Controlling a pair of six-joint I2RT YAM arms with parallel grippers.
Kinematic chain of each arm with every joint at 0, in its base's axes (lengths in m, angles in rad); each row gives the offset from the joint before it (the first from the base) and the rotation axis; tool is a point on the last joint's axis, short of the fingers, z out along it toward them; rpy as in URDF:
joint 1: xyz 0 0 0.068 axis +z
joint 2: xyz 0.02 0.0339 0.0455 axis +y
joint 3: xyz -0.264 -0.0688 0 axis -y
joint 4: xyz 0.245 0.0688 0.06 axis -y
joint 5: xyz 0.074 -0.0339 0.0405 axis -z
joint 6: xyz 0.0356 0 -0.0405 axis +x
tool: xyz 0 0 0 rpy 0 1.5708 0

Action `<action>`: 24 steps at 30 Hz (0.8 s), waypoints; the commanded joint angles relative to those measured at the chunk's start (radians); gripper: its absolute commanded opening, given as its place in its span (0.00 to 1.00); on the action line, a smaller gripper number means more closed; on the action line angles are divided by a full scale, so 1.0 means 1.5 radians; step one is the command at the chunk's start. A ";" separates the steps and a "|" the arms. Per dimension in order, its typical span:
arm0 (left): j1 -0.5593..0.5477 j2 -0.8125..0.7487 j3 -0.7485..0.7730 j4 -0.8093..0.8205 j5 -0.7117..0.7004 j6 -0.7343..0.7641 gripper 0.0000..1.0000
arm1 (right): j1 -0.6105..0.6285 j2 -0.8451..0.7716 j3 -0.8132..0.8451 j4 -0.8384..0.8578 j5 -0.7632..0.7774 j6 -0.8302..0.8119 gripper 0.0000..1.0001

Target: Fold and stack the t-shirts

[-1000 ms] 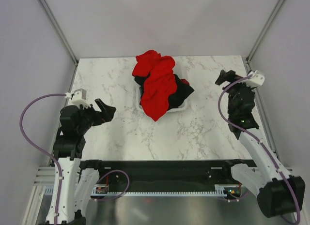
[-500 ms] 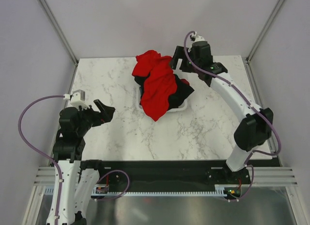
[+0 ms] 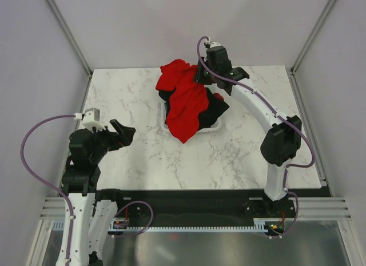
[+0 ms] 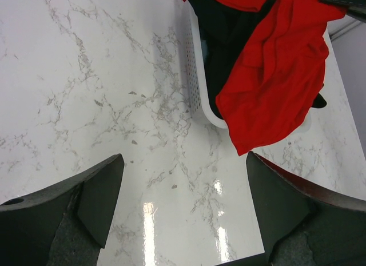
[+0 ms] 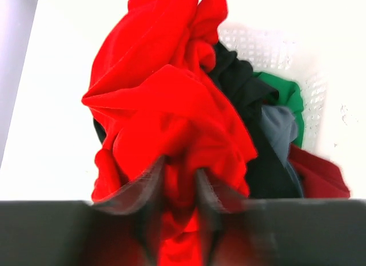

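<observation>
Tub [image 4: 191, 66]: one, white, holding one red t-shirt [image 4: 274, 77] over black t-shirts [image 4: 223, 43], number unclear; left claw [image 4: 184, 163] wide; right claw [image 5: 179, 166] narrow, grip unclear

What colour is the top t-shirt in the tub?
Bright red; the top t-shirt shows best in the right wrist view.

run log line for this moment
right gripper at red t-shirt in white tub, jaws unclear | left gripper open over table | folding not begun

one red t-shirt [image 3: 186, 106], one white tub [image 4: 191, 66]
</observation>
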 commanded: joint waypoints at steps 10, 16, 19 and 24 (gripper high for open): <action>0.000 -0.024 -0.006 0.009 0.000 -0.018 0.91 | 0.010 -0.156 0.115 -0.056 0.076 -0.063 0.00; 0.000 -0.010 -0.006 0.009 -0.008 -0.016 0.91 | 0.010 -0.368 0.092 -0.053 0.252 -0.111 0.00; 0.001 0.007 -0.008 0.011 -0.013 -0.017 0.91 | 0.010 -0.477 0.017 -0.059 0.379 -0.140 0.00; 0.001 0.091 -0.011 0.044 0.027 -0.028 0.90 | 0.010 -0.644 -0.181 -0.118 0.547 -0.109 0.00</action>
